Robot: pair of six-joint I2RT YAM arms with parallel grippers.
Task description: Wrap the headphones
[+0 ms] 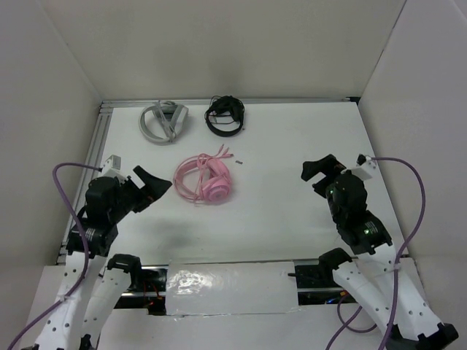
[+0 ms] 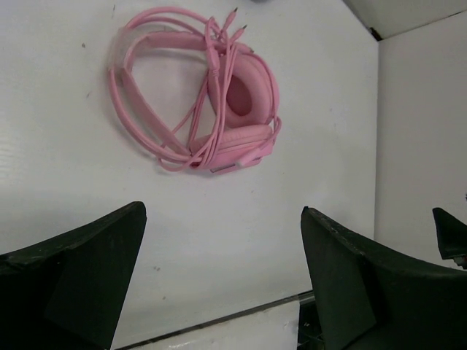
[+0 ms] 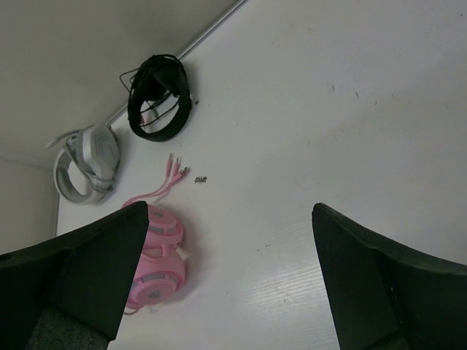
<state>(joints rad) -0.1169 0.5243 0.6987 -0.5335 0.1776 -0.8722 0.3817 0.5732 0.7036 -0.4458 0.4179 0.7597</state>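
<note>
Pink headphones (image 1: 206, 181) lie just ahead of the left pincer (image 1: 152, 187), well off from the right pincer (image 1: 319, 176). Left wrist: jaws wide, empty. The cable (image 2: 211, 55) is looped around them (I'd catch the plug end (image 2: 235, 12) first). Right wrist: wide, empty too.

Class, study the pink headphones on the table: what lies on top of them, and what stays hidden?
Loops of their own pink cable lie across the headphones, over the headband and one earcup. Whatever is beneath them on the table is covered.

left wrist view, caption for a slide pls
Pink headphones with cable looped around them lie on the white table, ahead of the open left gripper.
</note>
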